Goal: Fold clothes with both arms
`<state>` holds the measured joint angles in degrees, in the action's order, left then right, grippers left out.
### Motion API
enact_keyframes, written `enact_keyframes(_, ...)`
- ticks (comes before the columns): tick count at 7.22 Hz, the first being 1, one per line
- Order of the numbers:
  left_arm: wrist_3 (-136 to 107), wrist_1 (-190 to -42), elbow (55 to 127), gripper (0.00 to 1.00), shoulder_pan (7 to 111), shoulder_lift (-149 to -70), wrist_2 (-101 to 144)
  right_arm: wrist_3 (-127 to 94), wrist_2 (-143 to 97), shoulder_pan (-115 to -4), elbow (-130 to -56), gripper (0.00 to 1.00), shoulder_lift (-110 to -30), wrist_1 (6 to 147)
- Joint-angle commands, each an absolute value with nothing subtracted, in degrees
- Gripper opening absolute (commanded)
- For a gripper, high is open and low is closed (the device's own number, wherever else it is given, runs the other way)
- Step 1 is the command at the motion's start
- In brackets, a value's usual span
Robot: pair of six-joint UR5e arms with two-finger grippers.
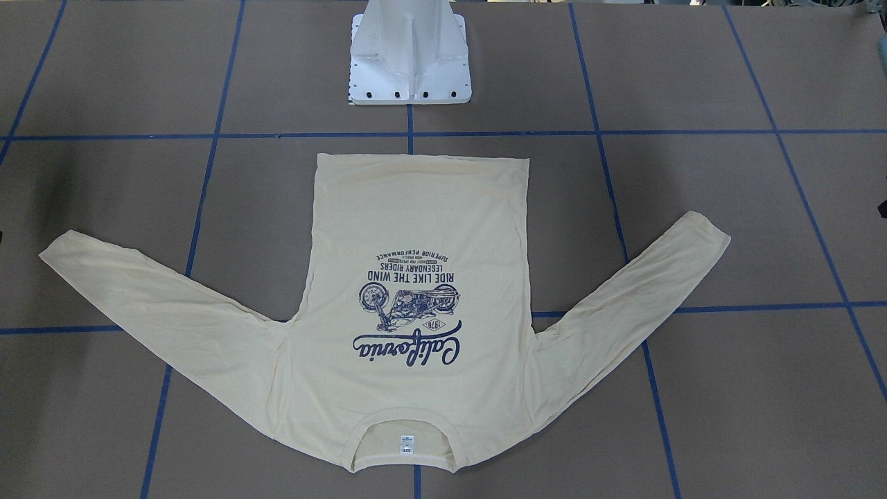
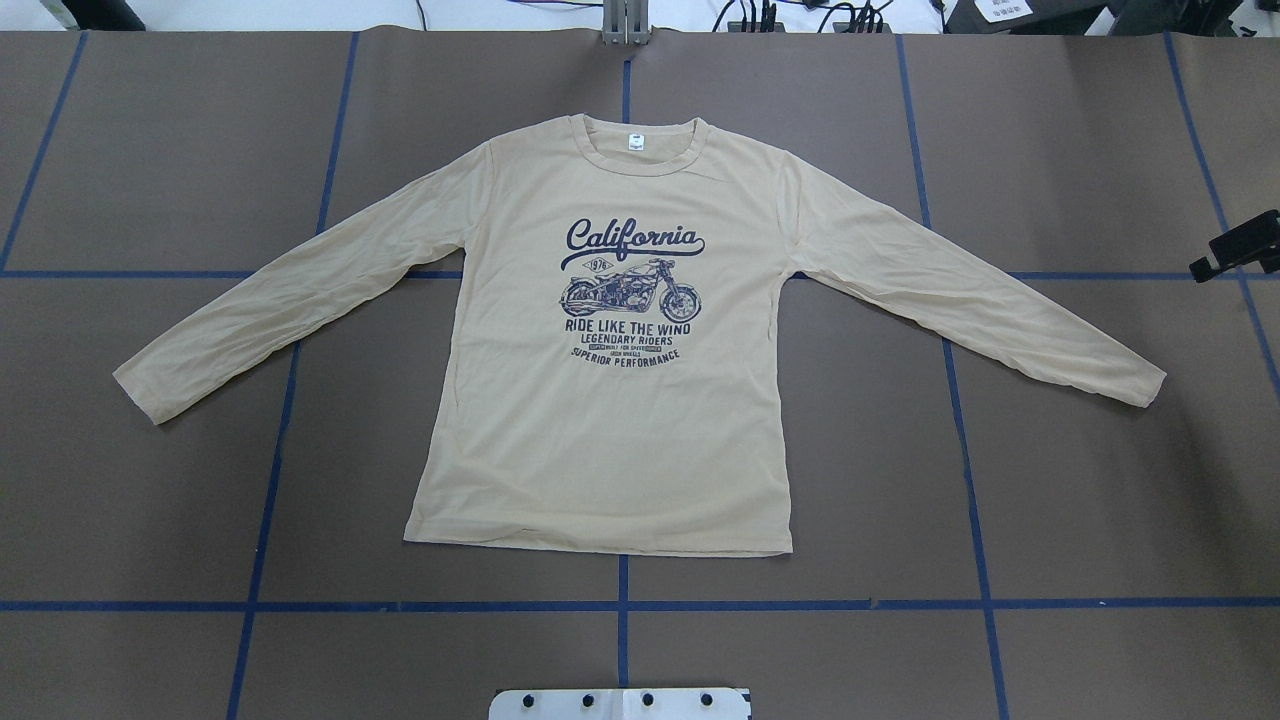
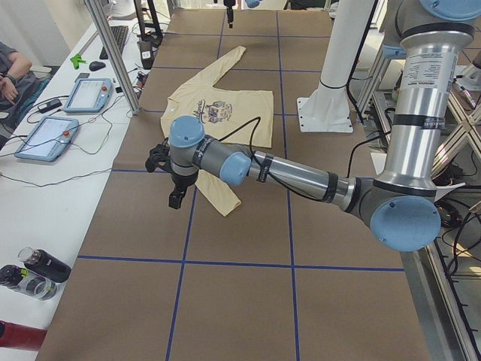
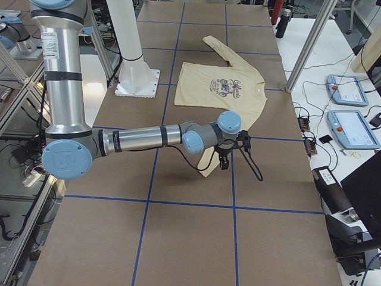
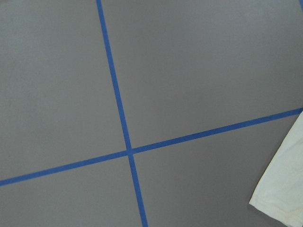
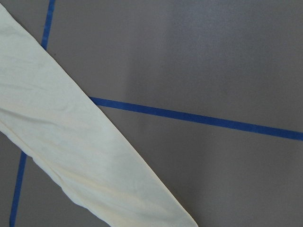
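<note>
Surface [image 2: 1050,450]: flat, grey-brown, matt, divided into large rectangles by blue tape [image 2: 622,605] laid in a grid. Items on it: one shirt [image 2: 600,450], pale cream-yellow, long-sleeved, laid flat and unfolded with the navy print [image 2: 630,290] facing up. The collar with its white label [image 2: 637,142] lies at the far side from the base and the hem nearer it; both sleeves [image 2: 300,290] are spread wide, slanting outward. One white base [image 1: 410,62] stands on the midline tape, apart from the hem.
</note>
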<state>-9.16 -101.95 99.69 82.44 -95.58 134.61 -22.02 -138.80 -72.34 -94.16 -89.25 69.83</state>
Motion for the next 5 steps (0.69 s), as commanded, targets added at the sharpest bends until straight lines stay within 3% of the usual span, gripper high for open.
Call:
enact_keyframes(1,-10.9,-102.7,100.2,1.0,81.7,-95.5,133.8,-35.6,-135.9,-66.9,-93.6,1.0,-90.8,62.3)
enact_keyframes(5,-12.2,-103.6,100.4,1.0,81.7,-95.5,133.9,-37.6,-131.0,-62.3,-92.6,1.0,-91.9,62.3)
